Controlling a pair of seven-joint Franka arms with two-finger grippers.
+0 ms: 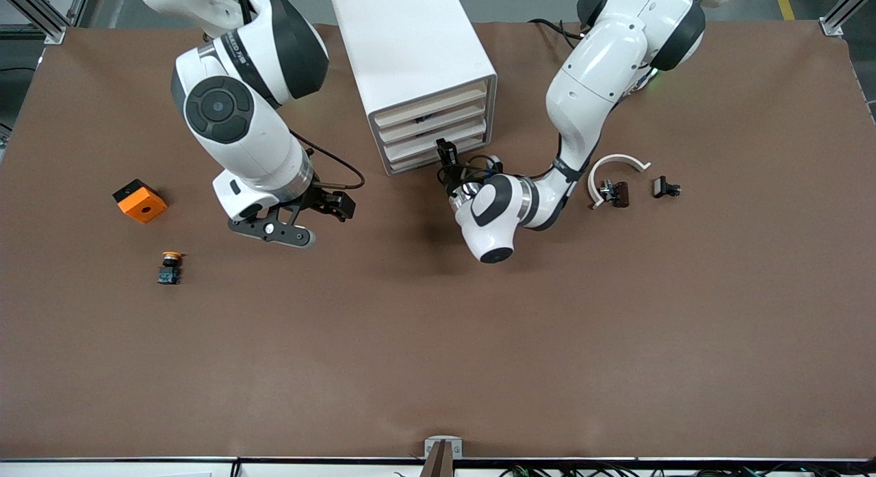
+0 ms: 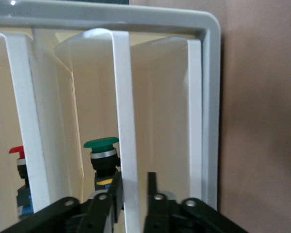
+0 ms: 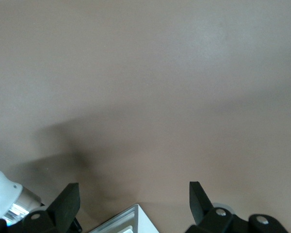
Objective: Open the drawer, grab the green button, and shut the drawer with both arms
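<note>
Cream-fronted drawer is sitting shut in the cabinet, green button inside; left tool is clenching its front, right tool is waiting released.

A brown table carries a white cabinet, orange cube, orange-capped button, white curved bracket and two small dark parts.

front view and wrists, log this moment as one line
phase: opening drawer | left claw: closed on drawer front at cabinet | right claw: open, waiting over table | green button: inside cabinet
</note>
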